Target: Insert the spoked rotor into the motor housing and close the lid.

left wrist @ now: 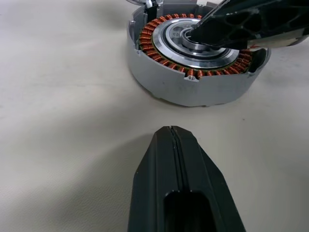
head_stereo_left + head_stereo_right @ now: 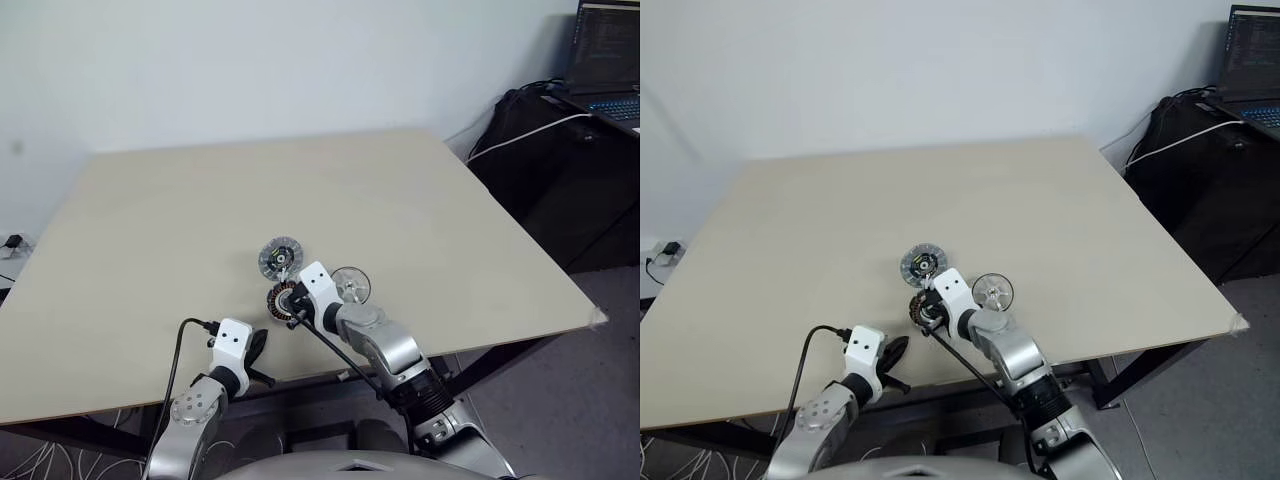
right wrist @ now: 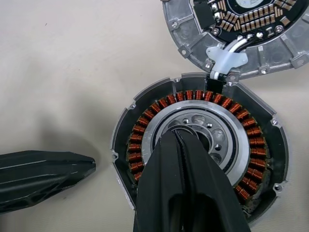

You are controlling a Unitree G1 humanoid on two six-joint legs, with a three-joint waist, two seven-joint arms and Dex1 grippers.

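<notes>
**Housing under R gripper tip, lid just beyond**

Nearest the table's front edge sits the left gripper (image 2: 258, 347), fingers pressed together w/ nothing between them, tip resting low over the table (image 2: 150, 230) and aimed at the motor housing (image 2: 281, 300). It stops short of the housing, a bare strip of table between them.

Next out, the housing itself: copper windings ringed round a silver centre, lying flat, axis straight up. In the right wrist view it appears to have a grey rim. The right gripper (image 3: 179, 140) comes down from above, fingers together, tip at the housing's central bore. Not clamped on anything I can see; whether it presses the hub or just hovers in the hole, can't tell.

Just past the housing, touching or nearly so at the rim, lies the lid, dark centre, pale segments, also flat. A small cable bracket bridges the two.

To the housing's right, a bit apart, the spoked rotor, shiny w/ a small hub.

Judgement: R arm is plainly the nearer one, already on the housing; the rotor lies to its right, so the coming move runs rotor-to-housing, leftward.
</notes>
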